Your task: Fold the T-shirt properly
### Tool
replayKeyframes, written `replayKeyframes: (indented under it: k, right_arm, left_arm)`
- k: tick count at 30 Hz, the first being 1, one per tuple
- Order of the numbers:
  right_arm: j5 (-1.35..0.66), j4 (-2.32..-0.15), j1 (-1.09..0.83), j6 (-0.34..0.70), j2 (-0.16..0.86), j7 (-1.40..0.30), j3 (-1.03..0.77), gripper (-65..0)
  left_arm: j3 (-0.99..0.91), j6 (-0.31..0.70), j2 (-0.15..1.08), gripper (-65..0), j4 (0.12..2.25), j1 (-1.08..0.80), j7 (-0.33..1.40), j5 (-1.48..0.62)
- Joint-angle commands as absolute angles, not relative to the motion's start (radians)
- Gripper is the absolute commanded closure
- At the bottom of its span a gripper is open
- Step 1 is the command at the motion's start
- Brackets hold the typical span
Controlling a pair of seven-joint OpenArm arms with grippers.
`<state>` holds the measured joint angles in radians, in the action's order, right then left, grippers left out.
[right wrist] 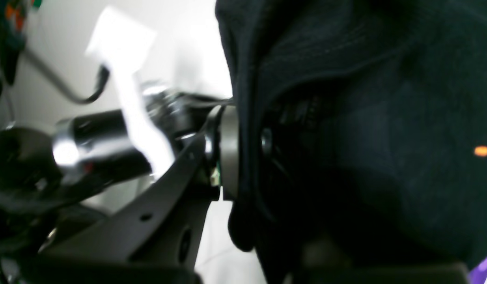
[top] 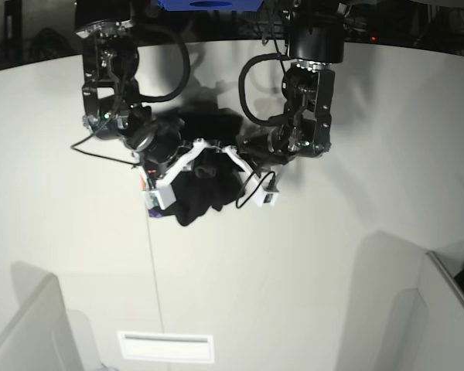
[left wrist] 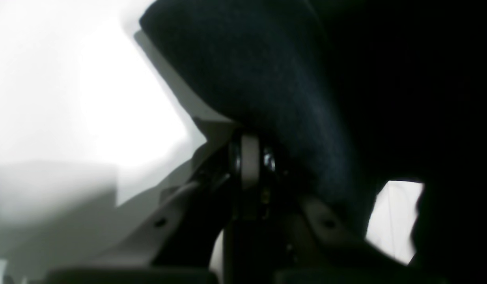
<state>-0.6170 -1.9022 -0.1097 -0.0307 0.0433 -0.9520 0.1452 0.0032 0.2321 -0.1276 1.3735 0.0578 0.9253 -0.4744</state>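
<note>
Both grippers clamp the black T-shirt [top: 203,185], seemingly bunched (purple print peeking).

The T-shirt [right wrist: 365,130] is matt black knitted cloth with a ribbed hem and a glossy purple print patch, while the table [top: 332,255] looks smooth, matt white, and the arm's [right wrist: 93,146] cylinder gleams like polished metal.

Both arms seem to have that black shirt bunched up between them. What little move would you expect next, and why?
Probably opening the right gripper to let go of the cloth. The T-shirt hangs as a crumpled bundle, with the left gripper and right gripper both shut on it close together, so it likely needs gripping afresh before any fold.
</note>
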Motion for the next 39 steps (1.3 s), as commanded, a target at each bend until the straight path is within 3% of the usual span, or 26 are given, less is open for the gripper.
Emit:
replayKeyframes:
  k: [1,19,27,28,31,33,34,39]
  right_arm:
    - [-0.633,-1.916,-0.094,-0.021,0.039,-0.932,0.153,0.0]
    - [-0.634,-1.696,-0.054,-0.021,0.039,-0.811,0.163,0.0]
    - [-0.638,-1.704,-0.053,-0.021,0.018,-0.819,0.163,0.0]
    - [-0.638,-1.704,-0.053,-0.021,0.016,-0.819,0.165,-1.4]
    - [-0.638,-1.705,-0.056,-0.021,0.016,-0.820,0.166,-27.6]
    - [-0.638,-1.705,-0.054,-0.021,0.016,-0.820,0.170,-41.0]
    - [-0.638,-1.705,-0.053,-0.021,0.016,-0.820,0.189,-43.2]
    - [-0.638,-1.756,-0.048,-0.021,0.021,-0.817,0.292,-39.6]
  left_arm:
    - [0.005,0.220,-0.134,0.0,1.394,0.071,0.914,-0.495]
    - [-0.001,0.186,-0.084,0.0,1.504,0.010,0.921,-0.504]
    - [-0.177,0.193,-0.002,0.0,1.705,-0.107,1.044,-0.562]
    - [-0.209,0.193,0.021,0.0,1.738,-0.125,1.069,-0.596]
    - [-0.300,0.193,0.087,0.0,1.807,-0.168,1.115,-0.731]
    - [-0.374,0.191,0.136,0.0,1.821,-0.189,1.129,-0.828]
    - [-0.409,0.188,0.159,0.0,1.822,-0.200,1.132,-0.866]
    - [-0.541,0.189,0.223,0.0,1.821,-0.236,1.132,-0.944]
